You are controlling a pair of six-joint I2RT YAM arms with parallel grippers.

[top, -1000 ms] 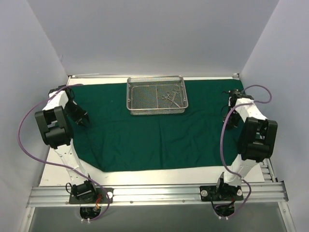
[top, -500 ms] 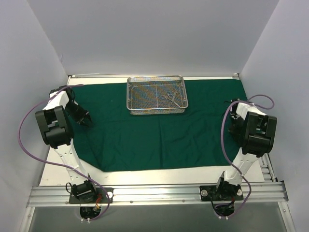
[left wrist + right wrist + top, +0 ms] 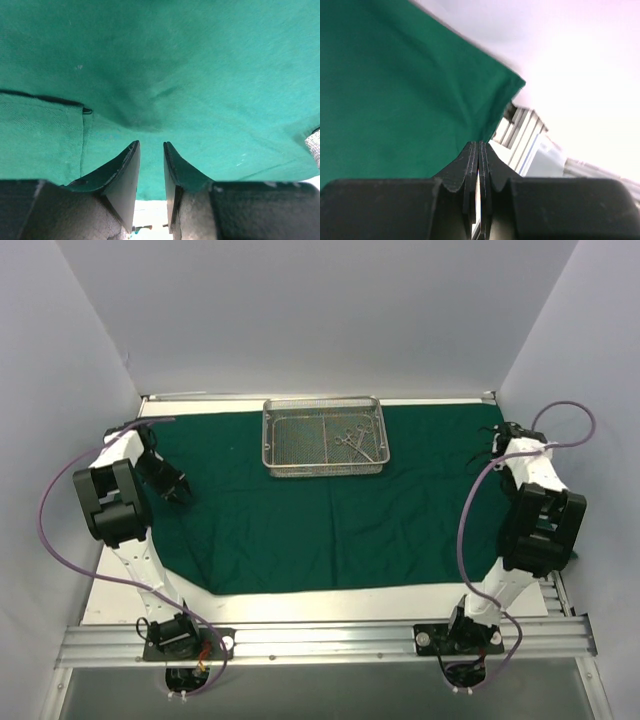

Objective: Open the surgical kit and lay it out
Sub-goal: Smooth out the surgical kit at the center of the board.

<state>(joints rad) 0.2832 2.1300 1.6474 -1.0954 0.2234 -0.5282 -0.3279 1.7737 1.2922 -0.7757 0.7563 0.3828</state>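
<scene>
1. Dark green cloth (image 3: 300,530), the kit's wrap, lies opened flat across most of the table (image 3: 330,602), filling the middle of the overhead view from left edge to right edge.
2. A silver wire-mesh tray (image 3: 325,472) sits on the cloth at upper centre. Small scissor-handled instruments (image 3: 352,440) lie inside it, toward its right end. Neither has shifted in the last second.
3. The right gripper (image 3: 497,437) is at the upper right of the overhead view, at the cloth's right edge. A second ago it was a little further in over the cloth; it dipped toward the lower right and has now swung outward and up.
4. Its jaws are clenched tight. In the right wrist view the cloth's edge runs straight into the fingertips, with creases fanning from them, so it seems to be pinching the hem.
5. The left gripper (image 3: 178,492) is low over the cloth at the left of the frame, barely moved. Its jaws are parted with nothing between them.
6. Judgement: the right side is being drawn outward and smoothed; unwrapping looks nearly finished, while the instruments are not yet laid out.
</scene>
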